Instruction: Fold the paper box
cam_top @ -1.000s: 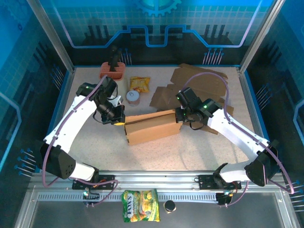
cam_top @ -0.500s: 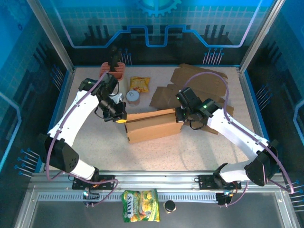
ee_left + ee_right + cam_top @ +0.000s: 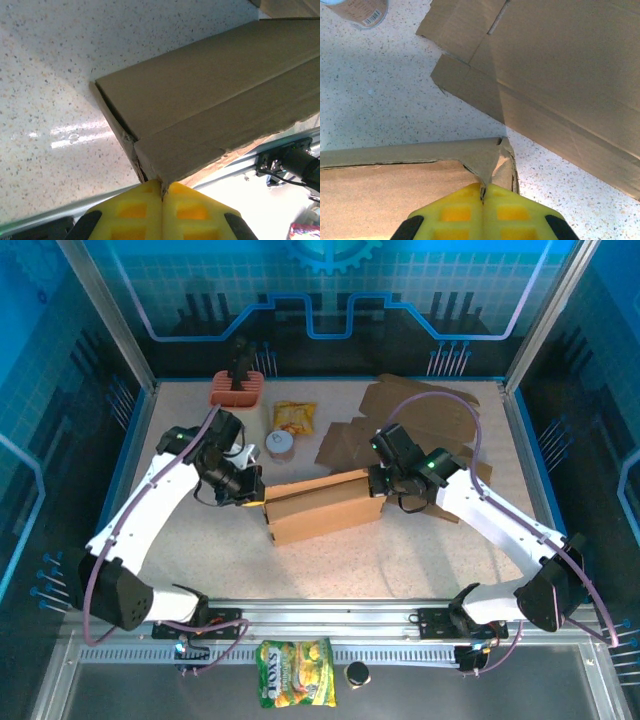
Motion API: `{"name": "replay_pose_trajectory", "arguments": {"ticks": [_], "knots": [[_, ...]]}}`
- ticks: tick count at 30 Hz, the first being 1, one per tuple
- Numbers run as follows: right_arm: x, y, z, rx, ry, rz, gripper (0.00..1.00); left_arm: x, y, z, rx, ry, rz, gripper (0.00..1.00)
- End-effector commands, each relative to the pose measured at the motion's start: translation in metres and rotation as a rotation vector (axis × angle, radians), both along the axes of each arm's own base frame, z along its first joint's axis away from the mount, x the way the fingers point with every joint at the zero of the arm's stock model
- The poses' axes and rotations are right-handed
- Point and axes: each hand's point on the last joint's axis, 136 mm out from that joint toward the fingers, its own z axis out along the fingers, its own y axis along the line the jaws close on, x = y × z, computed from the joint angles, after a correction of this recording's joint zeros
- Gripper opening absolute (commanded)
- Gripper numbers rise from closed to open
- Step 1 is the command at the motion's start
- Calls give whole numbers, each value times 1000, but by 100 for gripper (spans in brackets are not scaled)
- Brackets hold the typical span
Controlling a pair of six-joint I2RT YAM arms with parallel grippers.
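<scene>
While both arms bracket it, the paper box (image 3: pixel 322 507) lies mid-counter (image 3: pixel 330 560), one end toward each arm.
Its long axis runs left to right, the right end a little farther back. My left fingers (image 3: pixel 131 212), closed pad to pad, touch the left end's corner; my right fingers (image 3: pixel 512 212), likewise closed, meet the right end's crumpled flap. Neither arm looks nearer.

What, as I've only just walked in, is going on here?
Two robot arms are working on a cardboard box lying mid-table. The left gripper, shut, sits at the box's left end corner. The right gripper, also shut, pinches a crumpled flap at its right end. The box looks formed, but its ends don't look neatly closed yet. Flat cardboard sheets lie behind it.
</scene>
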Motion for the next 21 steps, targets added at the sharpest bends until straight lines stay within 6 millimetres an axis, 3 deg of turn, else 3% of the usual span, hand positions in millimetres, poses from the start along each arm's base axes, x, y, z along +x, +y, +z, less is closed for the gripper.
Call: {"name": "replay_pose_trajectory", "arguments": {"ticks": [1,21], "knots": [[-12,9,-13,15,48,36,0,6,-15,7,-49,-141,-61,0],[-20,3,-21,35,15,42,0,-21,-11,-37,108,-269,-19,0]]}}
